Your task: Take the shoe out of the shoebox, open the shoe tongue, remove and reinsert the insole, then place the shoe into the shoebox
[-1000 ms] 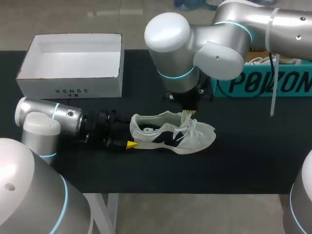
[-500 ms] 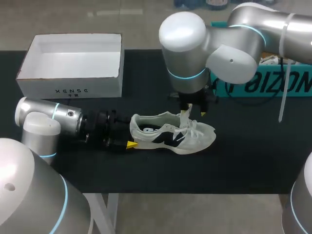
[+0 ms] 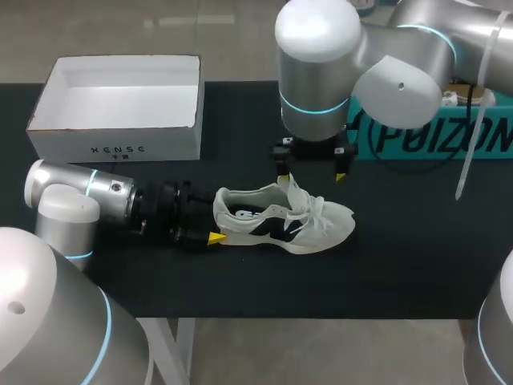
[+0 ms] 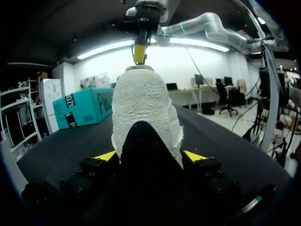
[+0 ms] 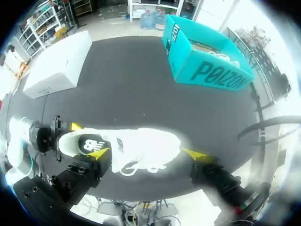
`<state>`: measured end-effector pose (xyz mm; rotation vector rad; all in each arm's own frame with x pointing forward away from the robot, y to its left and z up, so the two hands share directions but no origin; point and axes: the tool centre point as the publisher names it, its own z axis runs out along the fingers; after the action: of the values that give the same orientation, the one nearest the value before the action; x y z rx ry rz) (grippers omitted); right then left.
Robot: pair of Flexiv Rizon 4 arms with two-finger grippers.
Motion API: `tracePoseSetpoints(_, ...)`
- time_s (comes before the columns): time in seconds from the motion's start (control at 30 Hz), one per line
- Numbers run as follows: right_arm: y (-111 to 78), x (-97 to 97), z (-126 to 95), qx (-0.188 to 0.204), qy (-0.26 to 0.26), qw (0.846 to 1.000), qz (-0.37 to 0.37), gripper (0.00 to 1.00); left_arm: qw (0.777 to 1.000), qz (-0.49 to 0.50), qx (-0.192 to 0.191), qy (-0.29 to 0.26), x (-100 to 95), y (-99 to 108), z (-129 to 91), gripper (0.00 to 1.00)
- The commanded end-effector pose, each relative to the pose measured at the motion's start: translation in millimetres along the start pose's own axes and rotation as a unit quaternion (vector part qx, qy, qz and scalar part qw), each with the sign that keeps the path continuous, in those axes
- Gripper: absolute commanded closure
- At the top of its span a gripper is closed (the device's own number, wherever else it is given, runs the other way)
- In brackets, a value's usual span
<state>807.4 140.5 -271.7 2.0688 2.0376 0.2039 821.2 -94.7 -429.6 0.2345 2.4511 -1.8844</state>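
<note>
Shoe (image 3: 284, 220) mid-frame looks light and soft; my left gripper (image 4: 149, 155) pinches its heel.
Right gripper (image 3: 311, 177) hangs spread above; I'd take the floppy tongue (image 3: 289, 191).

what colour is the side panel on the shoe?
Black, or very dark navy, side panel on an off-white shoe. Head view shows it best.

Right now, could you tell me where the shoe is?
In the head view the shoe stands upright on the table, its heel clamped in the left gripper; the open right gripper hangs just above its tongue.
</note>
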Motion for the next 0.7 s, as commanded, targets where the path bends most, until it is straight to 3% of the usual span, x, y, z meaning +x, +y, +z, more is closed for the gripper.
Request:
tracePoseSetpoints(0.03, -2.7, 3.2, -19, -0.019, 0.033, 0.994, -0.100, 0.00, 1.000, 0.001, -0.001, -0.001, 0.9, 0, 1, 1.00)
tracePoseSetpoints(0.1, -4.8, 7.6, -26, -0.032, 0.031, 0.989, -0.139, 0.00, 1.000, 0.001, -0.001, -0.001, 0.9, 0, 1, 1.00)
tracePoseSetpoints(0.2, -8.3, 13.2, -39, -0.052, 0.054, 0.964, -0.255, 0.00, 1.000, 0.001, -0.001, -0.001, 0.9, 0, 1, 1.00)
tracePoseSetpoints(0.3, -18.4, 17.2, -49, -0.050, 0.089, 0.906, -0.412, 0.00, 1.000, 0.001, -0.001, -0.001, 0.9, 0, 1, 1.00)
tracePoseSetpoints(0.37, -31.5, 17.1, -56, -0.076, 0.108, 0.840, -0.526, 0.00, 1.000, 0.001, -0.001, -0.001, 0.9, 0, 1, 1.00)
tracePoseSetpoints(0.4, -34.1, 16.7, -58, -0.053, 0.115, 0.820, -0.557, 0.00, 1.000, 0.001, -0.001, -0.001, 0.9, 0, 1, 1.00)
tracePoseSetpoints(0.7, -34.1, 16.7, -58, -0.053, 0.115, 0.820, -0.557, 0.00, 1.000, 0.001, -0.001, -0.001, 0.9, 0, 1, 1.00)
